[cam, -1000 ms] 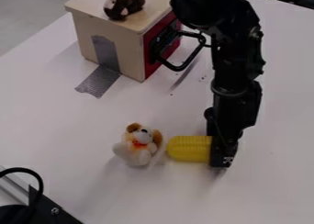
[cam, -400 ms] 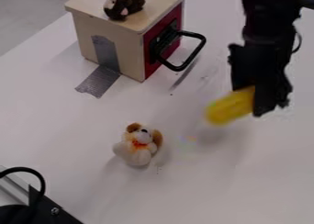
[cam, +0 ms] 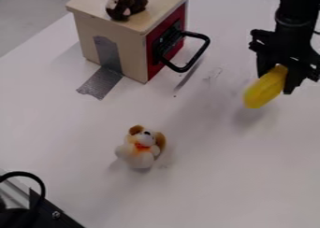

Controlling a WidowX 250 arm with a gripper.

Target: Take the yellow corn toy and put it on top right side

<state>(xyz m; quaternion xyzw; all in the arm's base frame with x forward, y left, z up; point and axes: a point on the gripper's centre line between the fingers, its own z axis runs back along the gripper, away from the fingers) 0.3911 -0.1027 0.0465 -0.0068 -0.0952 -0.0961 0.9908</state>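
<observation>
At the upper right of the camera view, the black gripper point(cam: 280, 77) is shut on the yellow corn toy point(cam: 265, 88). The corn slants down and to the left from the fingers, its free end lowest. It hangs above the white table point(cam: 206, 175), with a soft shadow below it.
A small plush dog point(cam: 142, 147) sits left of centre. The wooden box point(cam: 122, 40) at the upper left has a red front with a black handle point(cam: 199, 54), and a brown plush toy point(cam: 127, 3) on its top. Black hardware point(cam: 53, 213) occupies the lower left corner.
From beside the plush dog, the gripper has carried the corn up and to the right across the view. The corn has turned from level to slanted. The dog and the box stand where they were.
</observation>
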